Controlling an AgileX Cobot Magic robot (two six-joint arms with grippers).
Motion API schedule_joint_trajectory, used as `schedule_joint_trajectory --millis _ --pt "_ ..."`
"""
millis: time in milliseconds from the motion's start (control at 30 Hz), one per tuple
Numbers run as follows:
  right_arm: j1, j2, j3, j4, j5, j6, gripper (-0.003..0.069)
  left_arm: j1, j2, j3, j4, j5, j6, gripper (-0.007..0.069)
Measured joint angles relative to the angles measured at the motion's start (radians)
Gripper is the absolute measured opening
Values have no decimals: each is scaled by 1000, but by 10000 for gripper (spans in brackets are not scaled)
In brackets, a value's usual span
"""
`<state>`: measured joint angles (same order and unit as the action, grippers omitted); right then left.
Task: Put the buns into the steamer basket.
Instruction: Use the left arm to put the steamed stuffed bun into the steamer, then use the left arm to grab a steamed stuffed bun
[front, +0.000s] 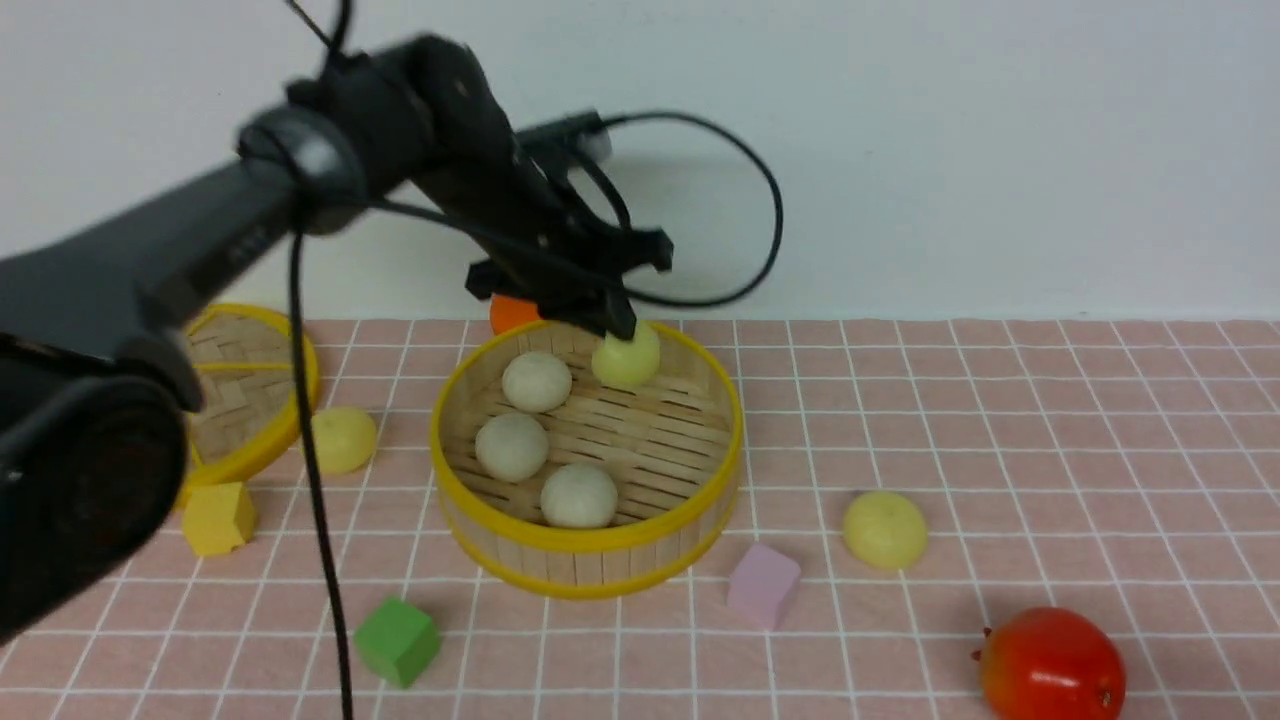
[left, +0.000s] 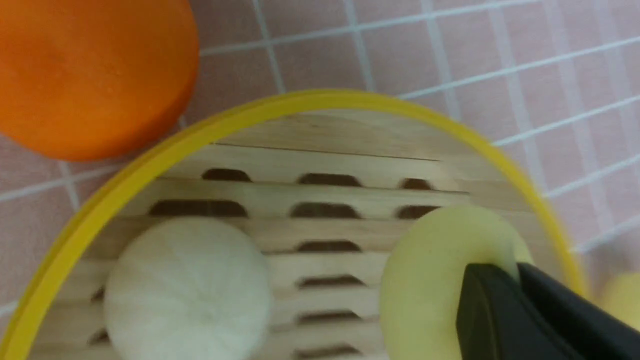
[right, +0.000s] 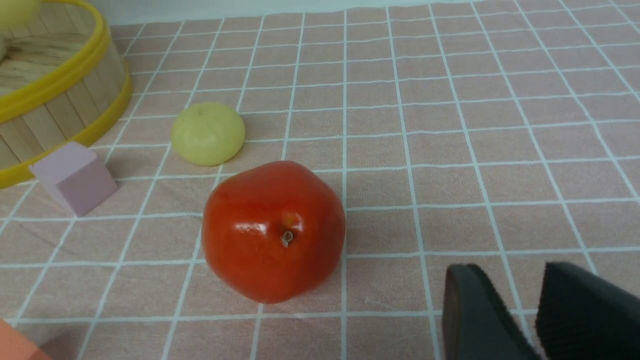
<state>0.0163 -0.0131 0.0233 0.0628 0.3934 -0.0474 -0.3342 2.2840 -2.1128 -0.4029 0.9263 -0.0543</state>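
The left arm (front: 400, 130) reaches in from the table's left edge and slants down over the far side of the basket (front: 590, 560), its claw (left: 492, 280) pointing down. That claw is pinching a yellow bun (front: 626, 357) above the slatted floor. The right arm's claw (right: 515, 300) is spread near the table (right: 425, 280), with nothing between its tips.

The held bun is pale yellow, smooth and rounded. Three off-white buns (front: 580, 496) sit inside the basket, along its left and near sides, domed and faintly streaked. Two more pale yellow buns are on the table: one (front: 344, 440) toward the left edge, beside the woven lid (front: 240, 400), the other (front: 885, 530) right of the basket, toward the near right corner, where the tomato (front: 1052, 665) lies. The basket stands left of the table's middle, toward the far edge.
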Motion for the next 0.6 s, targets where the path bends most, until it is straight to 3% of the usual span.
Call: schedule_joint_trajectory --millis 133,267,333,367,400,500,600 --pt "0 0 0 0 0 0 239 0 42 2 86 -65 -85 61" --pt "0 0 0 0 0 0 239 1 43 2 108 -78 -111 183" --pt "0 0 0 0 0 0 239 1 37 -4 108 -41 -112 273" --pt "0 0 0 0 0 0 239 1 35 -5 108 -35 -112 282" --pt "0 0 0 0 0 0 239 1 17 -9 113 16 -106 363" --pt "0 0 0 0 0 0 239 19 -54 -13 117 110 -82 456" --pt "0 0 0 0 0 0 239 72 -170 -19 135 221 -85 495"
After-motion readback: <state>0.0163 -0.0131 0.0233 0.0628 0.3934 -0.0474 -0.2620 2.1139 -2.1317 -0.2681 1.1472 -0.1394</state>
